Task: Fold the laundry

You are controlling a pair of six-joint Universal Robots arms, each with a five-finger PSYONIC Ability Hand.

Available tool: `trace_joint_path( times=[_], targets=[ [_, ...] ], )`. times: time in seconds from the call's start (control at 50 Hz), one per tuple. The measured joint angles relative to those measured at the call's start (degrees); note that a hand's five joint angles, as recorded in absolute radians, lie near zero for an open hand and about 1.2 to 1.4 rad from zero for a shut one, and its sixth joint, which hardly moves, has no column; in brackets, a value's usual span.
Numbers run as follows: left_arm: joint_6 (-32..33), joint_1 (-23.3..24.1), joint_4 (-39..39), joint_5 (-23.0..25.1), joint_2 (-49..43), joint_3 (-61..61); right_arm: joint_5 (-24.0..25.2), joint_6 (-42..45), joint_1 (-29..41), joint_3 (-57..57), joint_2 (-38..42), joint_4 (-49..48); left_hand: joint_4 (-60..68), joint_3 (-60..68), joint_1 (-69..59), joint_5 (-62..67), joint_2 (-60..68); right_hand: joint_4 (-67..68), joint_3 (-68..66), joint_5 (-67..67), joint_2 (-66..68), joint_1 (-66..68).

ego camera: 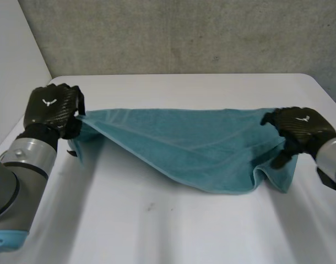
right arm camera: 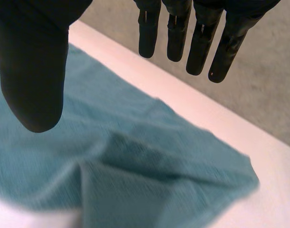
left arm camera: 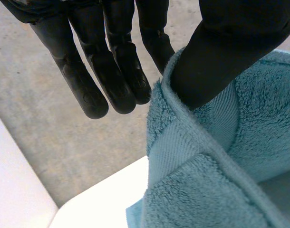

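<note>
- White tabletop [ego camera: 173, 236]: plain, matt, visible up to the far edge in the head view; far corners rounded.
- Small dark mark [ego camera: 150, 207] on the near half of the tabletop, left of centre; nature not determinable.
- Grey wall [ego camera: 184, 33] directly behind the far edge: rough, concrete-like, speckled, with one darker spot [ego camera: 216, 58] right of centre.
- Plain pale panel [ego camera: 14, 49] at far left, meeting the wall along a slanting line.
- Left wrist view: rounded tabletop corner [left arm camera: 102, 199], wall [left arm camera: 50, 123] beyond it, panel [left arm camera: 12, 180] alongside.
- Right wrist view: strip of tabletop edge [right arm camera: 197, 109] against a grey surface [right arm camera: 264, 95]; wall or floor not determinable.
</note>
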State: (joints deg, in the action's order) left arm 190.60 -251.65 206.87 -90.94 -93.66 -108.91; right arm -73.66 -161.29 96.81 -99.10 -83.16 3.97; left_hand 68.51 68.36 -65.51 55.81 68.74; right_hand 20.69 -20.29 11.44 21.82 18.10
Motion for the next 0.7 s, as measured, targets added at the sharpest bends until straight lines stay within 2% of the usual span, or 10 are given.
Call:
trace_joint_path(
  times=[0.08,0.16,0.24,0.4,0.7],
  targets=[
    [-0.08,-1.88,0.02,0.09,-0.17,0.63,2.10,2.00,-4.74,-2.46,-0.24,0.81,0.00,0.00,0.00,0.00,0.00,0.36,0.00,0.15,0.00,0.00],
    [-0.15,-2.72,0.06,0.12,-0.44,0.73,2.49,1.64,-6.36,-4.48,-0.15,-0.45,0.00,0.00,0.00,0.00,0.00,0.36,0.00,0.15,0.00,0.00],
    [-0.29,-2.98,0.10,0.09,-0.81,0.46,2.31,-4.85,-7.28,-8.65,0.92,-6.23,0.00,0.00,0.00,0.00,0.00,4.49,-4.61,3.14,1.50,3.38],
    [-0.49,-2.78,0.12,0.08,-1.00,0.02,2.63,-14.05,-7.07,-11.15,6.17,-11.74,0.00,0.00,0.00,0.00,0.00,6.64,-6.76,5.10,5.07,4.77],
    [-0.51,-3.01,0.32,0.16,-1.23,-0.16,2.14,-15.52,-3.45,-10.73,12.23,-19.49,0.00,0.00,0.00,0.00,0.00,8.86,-9.32,7.10,7.62,6.82]
  ],
)
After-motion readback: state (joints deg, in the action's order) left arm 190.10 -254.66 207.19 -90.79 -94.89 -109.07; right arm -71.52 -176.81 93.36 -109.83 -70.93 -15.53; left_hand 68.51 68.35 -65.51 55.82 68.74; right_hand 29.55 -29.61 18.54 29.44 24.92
